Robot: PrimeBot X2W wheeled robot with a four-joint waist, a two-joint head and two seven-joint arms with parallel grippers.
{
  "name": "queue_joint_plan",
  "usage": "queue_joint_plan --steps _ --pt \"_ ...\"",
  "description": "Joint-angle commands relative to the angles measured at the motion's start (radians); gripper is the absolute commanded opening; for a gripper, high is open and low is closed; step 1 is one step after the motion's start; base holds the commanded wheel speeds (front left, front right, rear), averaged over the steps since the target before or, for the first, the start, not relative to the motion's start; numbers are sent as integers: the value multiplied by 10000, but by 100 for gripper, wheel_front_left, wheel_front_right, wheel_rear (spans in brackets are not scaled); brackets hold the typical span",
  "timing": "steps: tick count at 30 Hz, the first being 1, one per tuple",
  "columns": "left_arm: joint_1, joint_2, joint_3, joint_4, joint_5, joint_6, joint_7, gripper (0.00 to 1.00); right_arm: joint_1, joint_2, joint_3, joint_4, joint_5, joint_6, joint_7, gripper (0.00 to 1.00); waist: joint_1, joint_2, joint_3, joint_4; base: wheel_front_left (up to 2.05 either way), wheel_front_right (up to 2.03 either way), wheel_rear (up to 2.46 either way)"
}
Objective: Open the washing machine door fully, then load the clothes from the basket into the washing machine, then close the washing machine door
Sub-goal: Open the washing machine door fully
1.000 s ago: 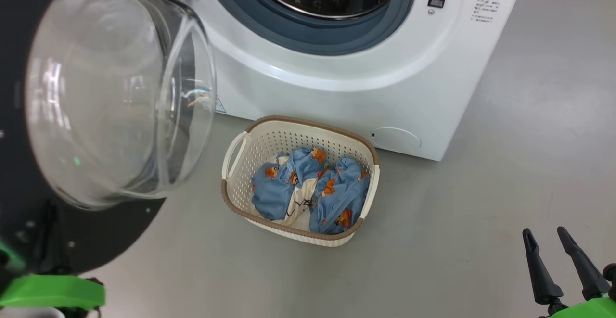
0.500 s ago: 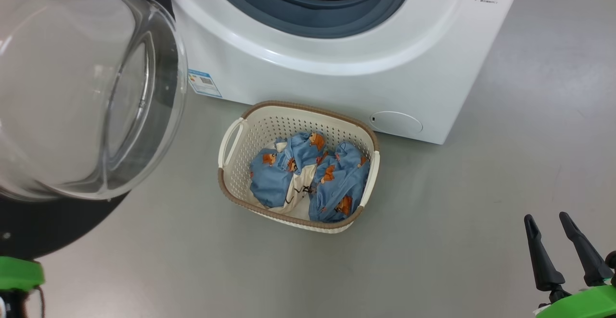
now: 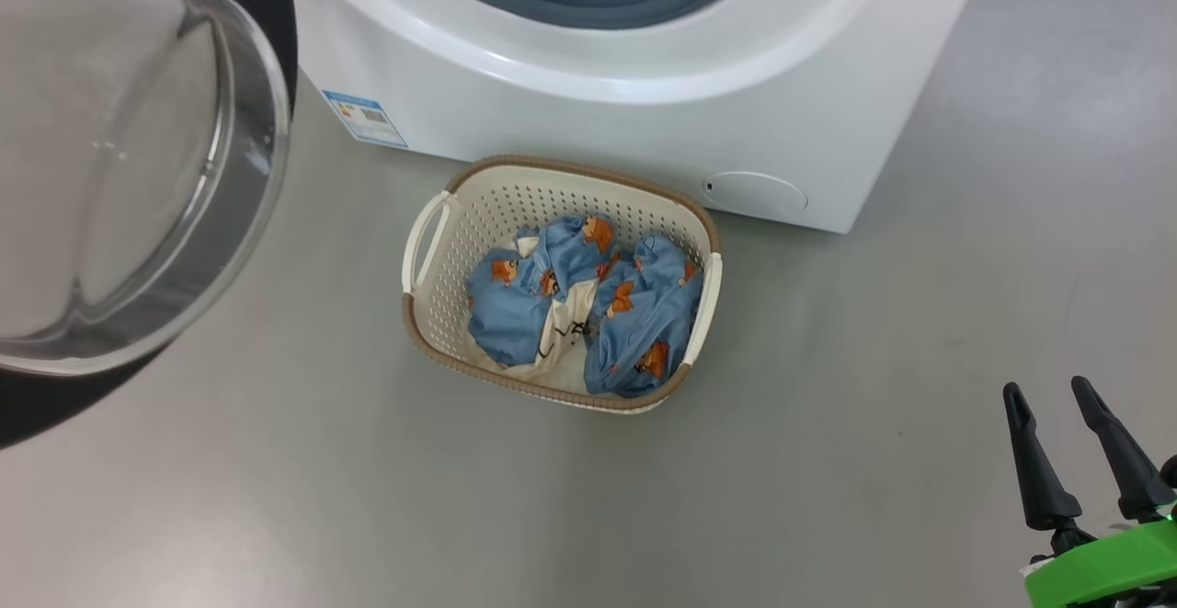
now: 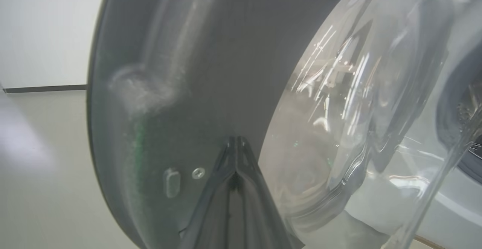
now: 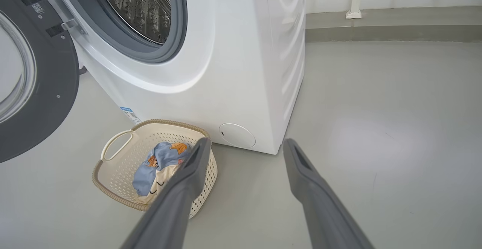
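The washing machine (image 3: 598, 120) stands at the top with its door (image 3: 138, 176) swung out to the left, the clear glass bulge facing me. On the floor in front sits the cream basket (image 3: 552, 171), holding the light blue printed clothes (image 3: 634, 323) and a white piece. My right gripper (image 3: 1048, 389) hovers open at the lower right, well clear of the basket. Its wrist view shows open fingers (image 5: 196, 158), with the basket (image 5: 113, 173), clothes (image 5: 158, 162) and the steel drum (image 5: 139, 8) to the left. My left gripper (image 4: 236, 140) is shut, its tips at the door's dark inner rim (image 4: 169, 72); contact is unclear.
Grey floor (image 3: 874, 360) surrounds the basket, with wide room to the right of the machine. A blue label (image 3: 363, 118) and a round flap (image 3: 754, 194) mark the machine's lower front. A low white railing base (image 5: 354, 13) runs along the far wall.
The head camera has tilted down, so everything sits higher in the picture. The door's glass has drawn left off the blue label. The green left gripper part has left the head view.
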Motion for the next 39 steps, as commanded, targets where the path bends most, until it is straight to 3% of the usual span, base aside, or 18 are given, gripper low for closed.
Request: queue_joint_plan --steps 1,11,23,32,39 --pt "-392 798 522 -9 124 4 -60 0 -155 -218 184 -251 -175 29 -120 100 0 -1 196 -44 0 0 0" --pt "-1913 1600 1630 1865 879 -545 -60 0 -547 -345 198 -340 -236 29 -120 100 0 -1 856 -203 0 0 0" --pt "-2933 2057 2090 2945 1697 -748 -60 0 -808 -431 283 -401 -307 29 -120 100 0 -1 1234 -295 0 0 0" --pt "-2964 1895 2413 3177 2033 -833 -61 0 -780 -347 394 -254 -300 29 -120 100 0 -1 834 -341 0 0 0" --pt "-2164 1213 2362 2517 2064 -930 -61 0 -604 -234 521 -142 -227 29 -120 100 0 -1 165 -279 0 0 0"
